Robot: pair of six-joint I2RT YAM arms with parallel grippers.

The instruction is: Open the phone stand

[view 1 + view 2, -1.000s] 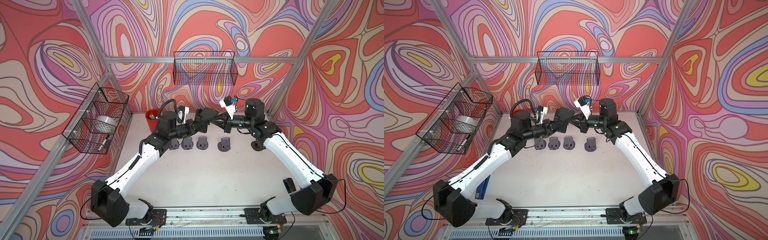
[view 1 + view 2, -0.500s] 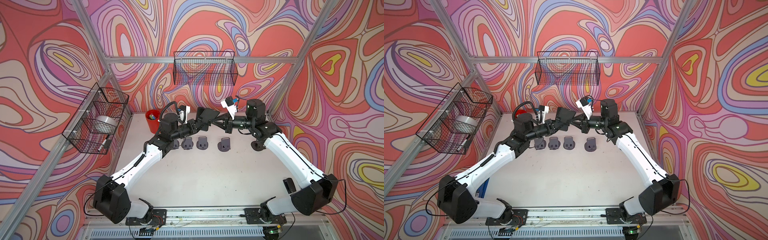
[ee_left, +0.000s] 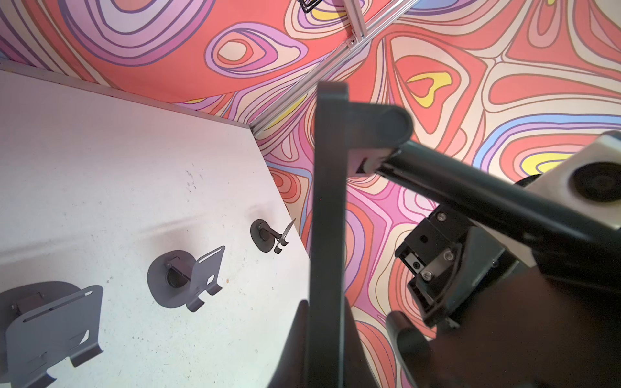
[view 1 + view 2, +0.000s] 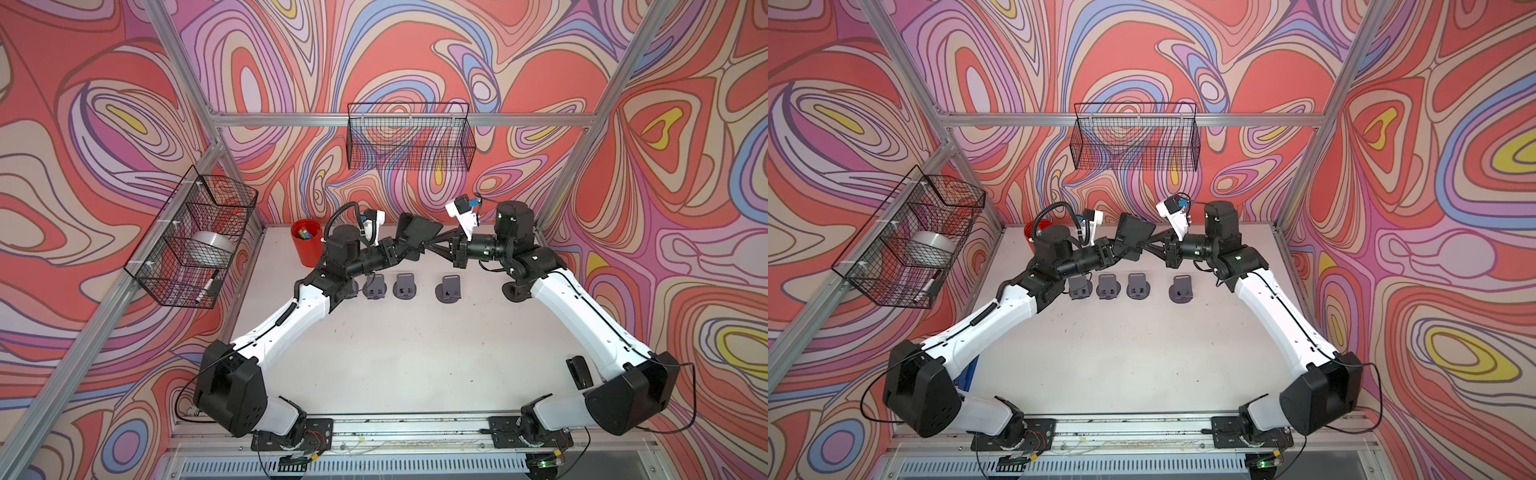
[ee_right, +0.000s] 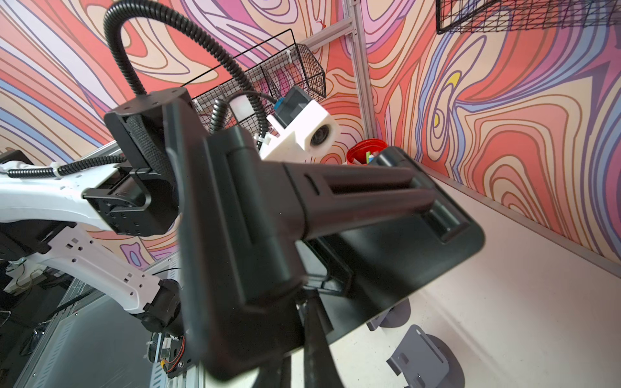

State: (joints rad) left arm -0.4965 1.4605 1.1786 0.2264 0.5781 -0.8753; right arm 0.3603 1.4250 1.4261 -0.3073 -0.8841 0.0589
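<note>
A black phone stand (image 4: 419, 230) (image 4: 1135, 232) hangs in the air over the back middle of the table, held from both sides. My left gripper (image 4: 404, 248) (image 4: 1116, 250) is shut on one flat plate (image 3: 327, 218), which shows edge-on between its fingers (image 3: 295, 339). My right gripper (image 4: 437, 246) (image 4: 1155, 246) is shut on the stand's other end. In the right wrist view the hinged arm (image 5: 356, 195) joins the near plate (image 5: 215, 255) to the far plate (image 5: 423, 255), spread at an angle.
Several grey phone stands (image 4: 406, 286) (image 4: 1139, 286) stand in a row on the table below the arms. A red cup (image 4: 306, 245) is at the back left, a black stand (image 4: 515, 289) at the right wall. Wire baskets (image 4: 409, 139) hang on the walls.
The left arm has shifted slightly to the right. Both grippers still hold the stand in nearly the same place.
</note>
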